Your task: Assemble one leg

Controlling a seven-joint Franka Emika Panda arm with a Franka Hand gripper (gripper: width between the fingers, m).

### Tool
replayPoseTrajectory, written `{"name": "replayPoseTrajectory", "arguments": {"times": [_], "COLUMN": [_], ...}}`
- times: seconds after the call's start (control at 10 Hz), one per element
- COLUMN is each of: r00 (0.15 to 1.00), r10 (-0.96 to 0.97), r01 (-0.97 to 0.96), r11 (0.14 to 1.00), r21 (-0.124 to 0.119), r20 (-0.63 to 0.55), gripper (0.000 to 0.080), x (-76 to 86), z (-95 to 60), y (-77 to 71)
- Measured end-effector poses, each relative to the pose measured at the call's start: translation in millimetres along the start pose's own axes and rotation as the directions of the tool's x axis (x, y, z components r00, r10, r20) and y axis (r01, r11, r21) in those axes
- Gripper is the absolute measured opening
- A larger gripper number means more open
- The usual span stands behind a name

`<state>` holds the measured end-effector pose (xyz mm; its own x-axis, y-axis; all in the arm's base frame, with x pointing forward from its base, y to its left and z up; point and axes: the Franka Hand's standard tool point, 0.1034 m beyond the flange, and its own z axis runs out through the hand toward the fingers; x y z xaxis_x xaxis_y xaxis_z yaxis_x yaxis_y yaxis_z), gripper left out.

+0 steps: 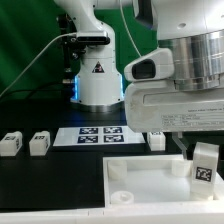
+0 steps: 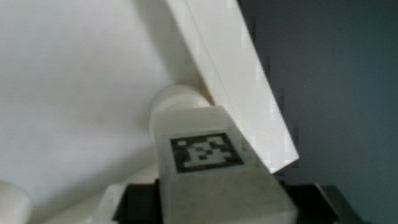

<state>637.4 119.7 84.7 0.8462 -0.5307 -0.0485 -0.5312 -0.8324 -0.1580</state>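
In the exterior view, the leg [image 1: 205, 166], a small white plastic block with a black-and-white square tag, stands upright at the lower right of the frame. It is over the right-hand corner of the large white square tray-like tabletop [image 1: 140, 180]. We judge the step to be seating the leg in a corner socket. To do it well, we would keep the leg vertical, centre it over the socket, and press straight down without tilting. The two-finger gripper [image 1: 200, 150] hangs directly above the leg. A grasp looks likely from here, though the fingers are partly hidden.

In the wrist view, the leg [image 2: 205, 150] sits between the dark finger pads [image 2: 134, 203], with the jaws narrowed to the block's width and clamped on it. Just beyond it lies the round corner socket [image 2: 178, 102], beside the tabletop's raised wall [image 2: 231, 70]. We cannot tell whether the leg has entered the socket.
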Motion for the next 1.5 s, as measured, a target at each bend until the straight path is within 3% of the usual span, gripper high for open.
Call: {"name": "replayPoseTrajectory", "arguments": {"times": [0.3,0.4,0.6,0.8,1.0,1.1,1.2,1.3,1.5], "r00": [0.952,0.880,0.779,0.535,0.612,0.605,0.651,0.754,0.915], "r10": [0.305,0.474,0.626,0.844,0.791,0.796,0.759,0.657,0.396], "r01": [-0.303,-0.470,-0.618,-0.834,-0.780,-0.786,-0.748,-0.644,-0.381], "r11": [0.952,0.879,0.777,0.521,0.600,0.592,0.639,0.744,0.910], "r21": [0.044,0.076,0.118,0.183,0.180,0.180,0.180,0.179,0.163], "r20": [-0.033,-0.035,-0.036,0.031,0.017,0.022,0.010,-0.016,-0.071], "gripper": [0.0314,0.0314,0.0314,0.0314,0.0315,0.0489,0.0489,0.0612,0.0644], "x": [1.1,1.3,-0.1,-4.2,-5.9,-6.5,-6.5,-7.0,-5.4], "z": [0.7,0.9,0.9,1.6,2.0,2.6,2.8,3.0,2.8], "y": [3.2,5.4,7.7,9.6,8.7,8.5,8.6,8.5,10.4]}}
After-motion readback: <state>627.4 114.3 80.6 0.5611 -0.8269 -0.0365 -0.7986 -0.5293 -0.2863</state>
